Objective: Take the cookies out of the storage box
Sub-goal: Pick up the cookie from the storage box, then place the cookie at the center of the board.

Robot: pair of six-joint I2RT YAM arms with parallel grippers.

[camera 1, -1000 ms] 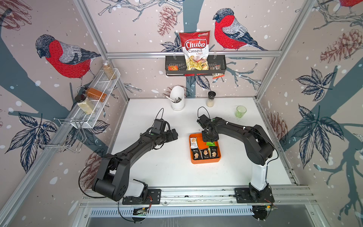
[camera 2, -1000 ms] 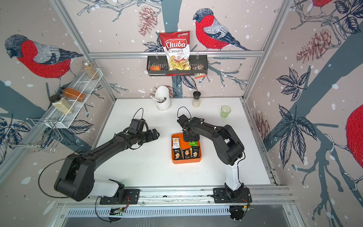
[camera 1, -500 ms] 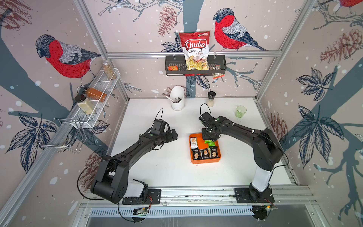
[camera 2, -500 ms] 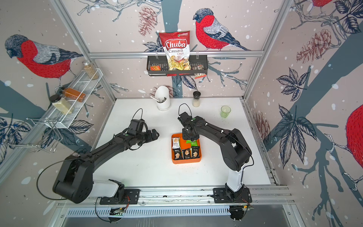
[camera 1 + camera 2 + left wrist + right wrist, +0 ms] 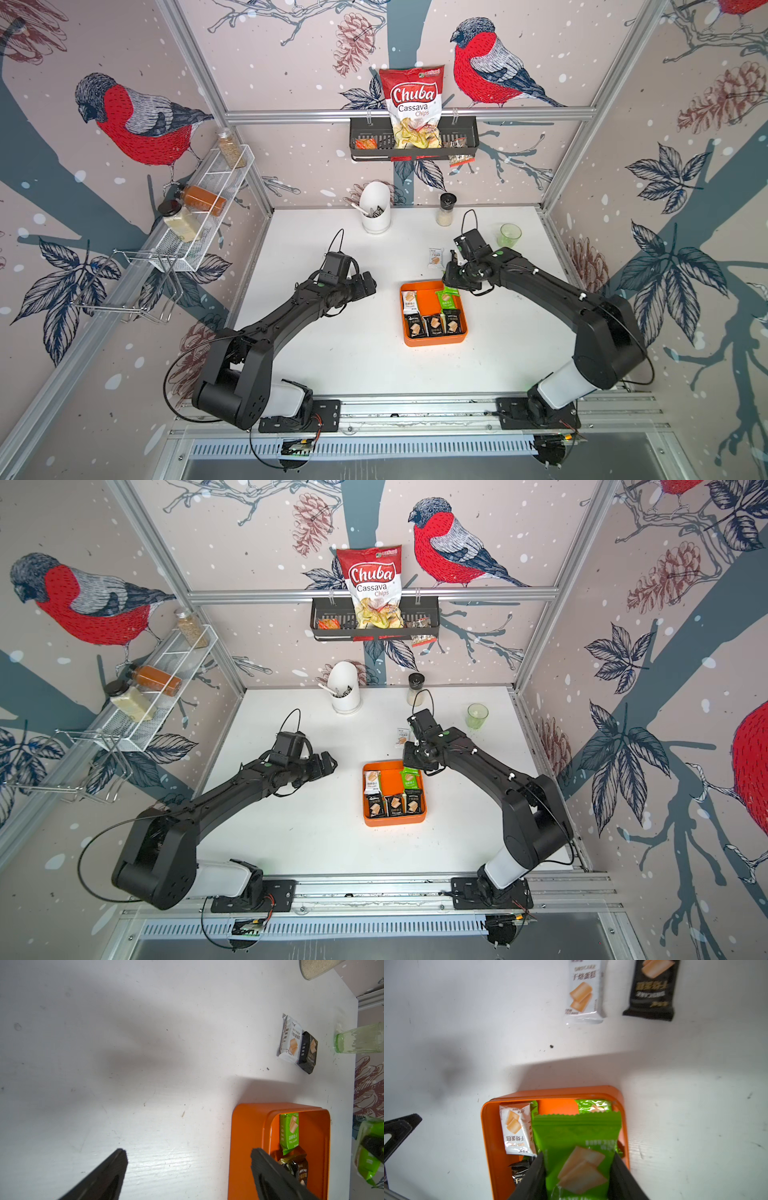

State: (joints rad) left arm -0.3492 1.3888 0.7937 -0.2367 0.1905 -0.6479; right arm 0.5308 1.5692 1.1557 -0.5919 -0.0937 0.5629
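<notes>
Here, my left gripper (image 5: 369, 283) hangs with jaws wide apart over the white surface (image 5: 332, 353), left of the shallow orange plastic storage box (image 5: 432, 342), which holds sealed cookie packets (image 5: 435, 324). My right gripper (image 5: 578, 1156) is clamped on a bright green cookie packet (image 5: 577, 1132) above the box's far edge.

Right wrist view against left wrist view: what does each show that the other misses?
Only right wrist: a white packet inside the tray. Only left wrist: the green glass and a jar base. Both: the tray, the loose white packet and black packet beyond it, and the green packet shut in the right end effector.
</notes>
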